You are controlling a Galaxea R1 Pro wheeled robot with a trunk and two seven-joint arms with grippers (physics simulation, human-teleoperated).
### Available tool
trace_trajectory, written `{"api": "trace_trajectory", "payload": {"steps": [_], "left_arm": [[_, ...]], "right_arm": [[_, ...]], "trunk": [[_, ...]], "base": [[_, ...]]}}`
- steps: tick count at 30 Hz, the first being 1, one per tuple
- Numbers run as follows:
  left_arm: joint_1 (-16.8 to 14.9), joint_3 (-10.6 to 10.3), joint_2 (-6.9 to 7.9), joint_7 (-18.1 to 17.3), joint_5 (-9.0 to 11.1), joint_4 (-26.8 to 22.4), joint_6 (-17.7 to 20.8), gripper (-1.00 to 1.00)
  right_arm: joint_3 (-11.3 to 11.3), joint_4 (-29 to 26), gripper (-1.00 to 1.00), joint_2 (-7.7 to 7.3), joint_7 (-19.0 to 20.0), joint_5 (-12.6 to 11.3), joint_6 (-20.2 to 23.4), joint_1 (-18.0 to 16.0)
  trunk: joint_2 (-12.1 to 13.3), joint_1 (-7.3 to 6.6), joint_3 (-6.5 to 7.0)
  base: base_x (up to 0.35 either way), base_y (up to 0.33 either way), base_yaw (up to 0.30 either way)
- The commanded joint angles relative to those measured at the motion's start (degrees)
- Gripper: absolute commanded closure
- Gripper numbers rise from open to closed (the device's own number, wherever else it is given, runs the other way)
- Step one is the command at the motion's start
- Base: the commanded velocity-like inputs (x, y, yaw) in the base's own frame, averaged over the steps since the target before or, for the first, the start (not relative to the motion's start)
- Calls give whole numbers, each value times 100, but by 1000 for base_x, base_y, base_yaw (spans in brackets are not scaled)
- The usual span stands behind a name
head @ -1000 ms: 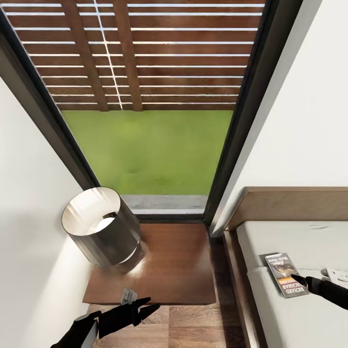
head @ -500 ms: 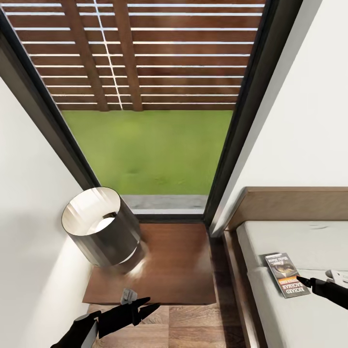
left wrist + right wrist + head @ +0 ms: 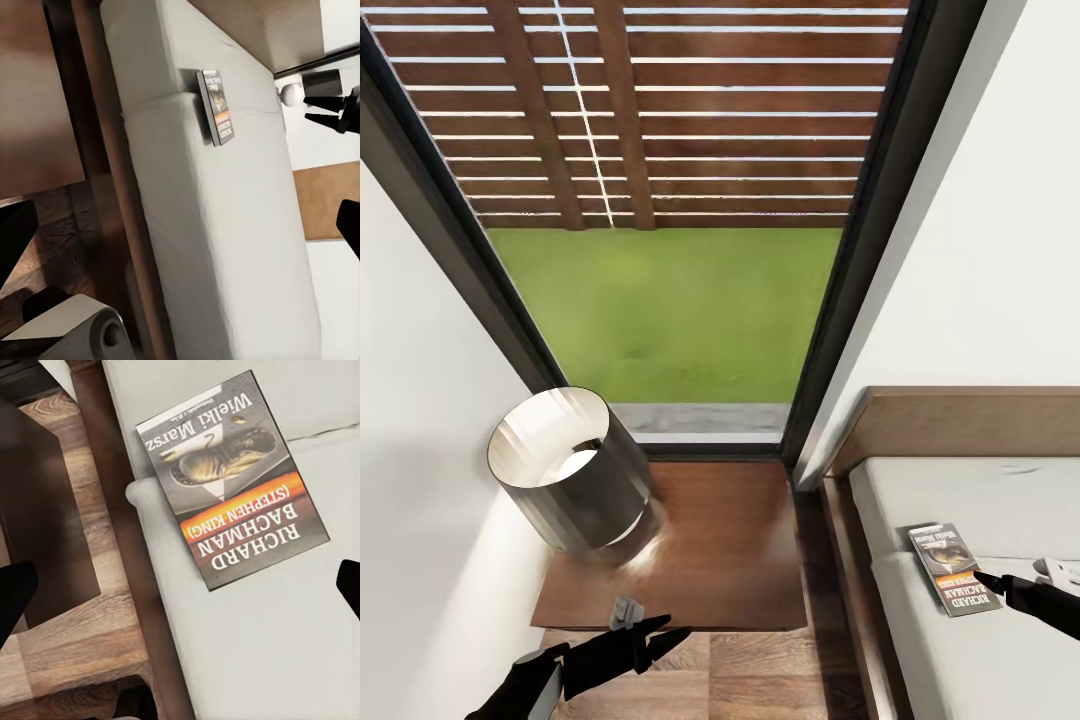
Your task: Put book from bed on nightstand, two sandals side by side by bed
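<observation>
On the nightstand [image 3: 710, 560], beside the bed [image 3: 960, 640], a lamp [image 3: 565, 470].

White walls [image 3: 1000, 260] flank a tall black-framed window [image 3: 860, 250], through which green grass [image 3: 670, 310] and a brown slatted fence [image 3: 660, 110] show. Below the window a low dark cabinet [image 3: 710, 560] stands on the wood-plank floor [image 3: 760, 680], with a grey drum lamp [image 3: 565, 470] glowing at its left rear corner against the wall.
</observation>
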Motion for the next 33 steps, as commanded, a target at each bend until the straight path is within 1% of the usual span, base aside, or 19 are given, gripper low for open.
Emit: {"api": "trace_trajectory", "payload": {"steps": [1,3,25,33], "left_arm": [[-3,26,-6,-31,-12,-3,60,-100],[-3,24,-7,-28,-13,-3,60,-100],[-3,19,-9,-25,-21,-3,60,-100],[-3,19,-9,-25,-21,-3,60,-100]], "right_arm": [[-15,-4,-100,1,12,-42,51,-2],[-15,-4,-100,1,12,-42,51,-2],[-12,-4,-100,2,12,-44,51,-2],[-14,-4,-100,2,12,-42,51,-2]], "trunk": [[-7,2,-7],[-7,2,-7],[870,-479,386],[870,-479,386]], "base": [[0,0,0],[0,0,0],[0,0,0],[0,0,0]]}}
